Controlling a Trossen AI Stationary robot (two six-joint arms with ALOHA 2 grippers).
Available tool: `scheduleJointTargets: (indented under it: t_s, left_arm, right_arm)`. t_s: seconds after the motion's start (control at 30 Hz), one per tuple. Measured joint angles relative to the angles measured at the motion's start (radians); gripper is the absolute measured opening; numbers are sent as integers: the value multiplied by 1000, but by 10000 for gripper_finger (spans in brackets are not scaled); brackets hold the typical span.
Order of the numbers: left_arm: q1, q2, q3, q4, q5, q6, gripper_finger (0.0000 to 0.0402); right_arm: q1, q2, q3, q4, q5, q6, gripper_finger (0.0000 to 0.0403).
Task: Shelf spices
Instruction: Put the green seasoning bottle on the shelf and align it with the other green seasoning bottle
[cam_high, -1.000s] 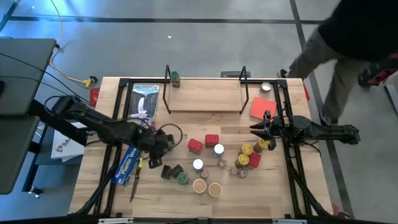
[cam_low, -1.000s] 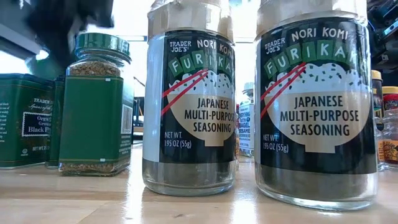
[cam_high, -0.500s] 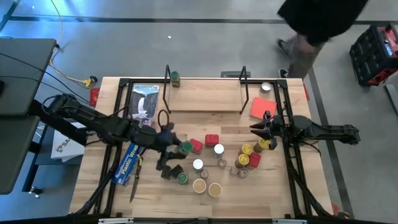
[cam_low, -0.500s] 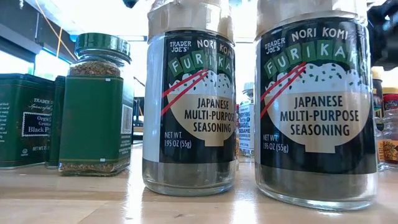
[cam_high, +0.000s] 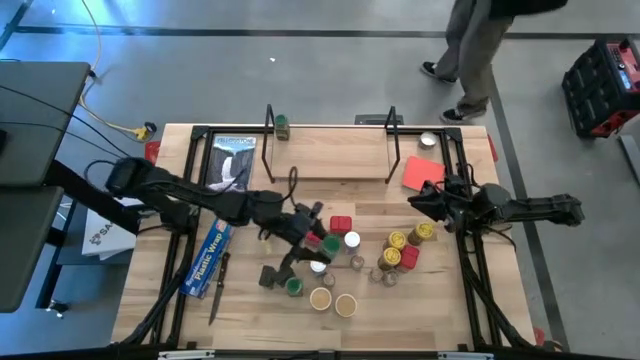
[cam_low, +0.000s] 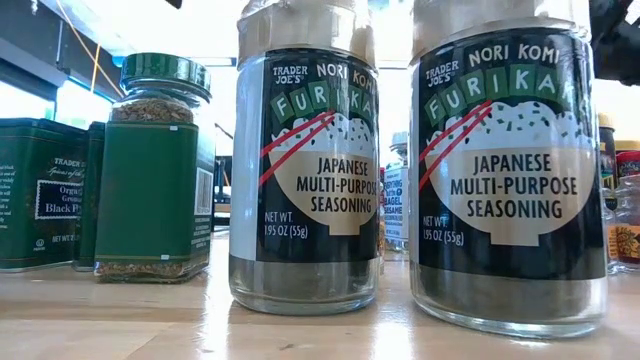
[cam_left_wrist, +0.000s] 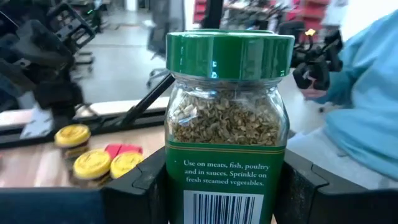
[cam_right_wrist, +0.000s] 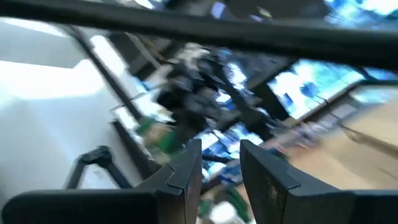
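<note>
Lifted rightward since before, left claw grips a spice jar — green lid, dried flakes, green label.

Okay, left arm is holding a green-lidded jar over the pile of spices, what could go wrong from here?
1. The left end effector grips the green-lidded jar low on its body, so the jar might tip or slip on the way to the shelf.
2. It hangs right above the red tins and other jars, so a low swing could knock them over.
3. One jar already stands at the shelf's left end; placing there risks a bump.
</note>
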Motion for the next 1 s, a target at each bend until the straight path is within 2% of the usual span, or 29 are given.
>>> scheduleJointTargets:
  t_s: [0.17,0.27,0.43,0.67,0.83,1.0]
  left_arm:
    - [68,73,0,141,135,-31,188]
    - [96,101,0,195,195,-59,188]
    - [117,114,0,220,246,-90,188]
    - [115,114,0,234,253,-110,197]
    - [110,114,0,227,254,-117,195]
    - [109,114,0,220,258,-139,195]
  right_arm:
    - [78,198,2,285,-17,-213,103]
    - [106,316,65,310,-18,-322,104]
    - [118,499,269,202,-82,-512,131]
    - [109,736,583,-82,-192,-691,225]
    - [109,919,722,-116,-269,-763,282]
    - [91,1059,837,-138,-278,-812,296]
